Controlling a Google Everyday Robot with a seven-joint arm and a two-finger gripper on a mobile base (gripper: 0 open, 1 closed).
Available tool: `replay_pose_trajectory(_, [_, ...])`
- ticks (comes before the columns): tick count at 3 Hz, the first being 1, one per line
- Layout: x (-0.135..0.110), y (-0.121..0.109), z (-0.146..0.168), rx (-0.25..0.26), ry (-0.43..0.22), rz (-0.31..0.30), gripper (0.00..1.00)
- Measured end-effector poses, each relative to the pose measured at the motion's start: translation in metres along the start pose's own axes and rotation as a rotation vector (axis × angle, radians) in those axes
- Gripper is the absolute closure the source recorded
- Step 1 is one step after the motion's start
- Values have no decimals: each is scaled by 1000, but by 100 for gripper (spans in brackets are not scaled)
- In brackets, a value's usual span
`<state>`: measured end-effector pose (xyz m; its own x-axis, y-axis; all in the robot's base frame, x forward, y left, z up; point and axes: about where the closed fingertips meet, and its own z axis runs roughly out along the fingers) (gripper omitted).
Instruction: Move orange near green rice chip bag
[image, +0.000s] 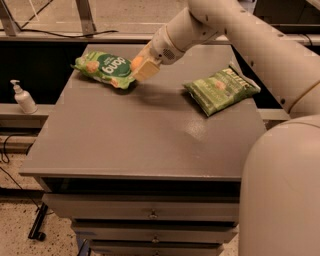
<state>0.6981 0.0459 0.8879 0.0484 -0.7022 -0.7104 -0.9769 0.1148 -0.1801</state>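
The green rice chip bag (104, 69) lies flat at the back left of the grey table (145, 135). My gripper (141, 68) hovers just above the table at the bag's right end. It is shut on the orange (137, 62), of which only a small part shows between the cream-coloured fingers (147, 70). The white arm reaches in from the upper right.
A darker, speckled green chip bag (222, 89) lies at the back right of the table. A white pump bottle (23, 98) stands on a lower ledge to the left. Drawers run below the table's front edge. The robot's white body fills the right foreground.
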Motion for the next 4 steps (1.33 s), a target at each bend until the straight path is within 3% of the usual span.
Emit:
replay_pose_trajectory(1, [-2,-1,22,-16,-20,14,100])
replay_pose_trajectory(2, [13,0,42,-30,-27,34,100])
replay_pose_trajectory(3, [16,0,44,-33,-27,33,100])
replay_pose_trajectory(4, [18,-2,26,-17,-29,2,100])
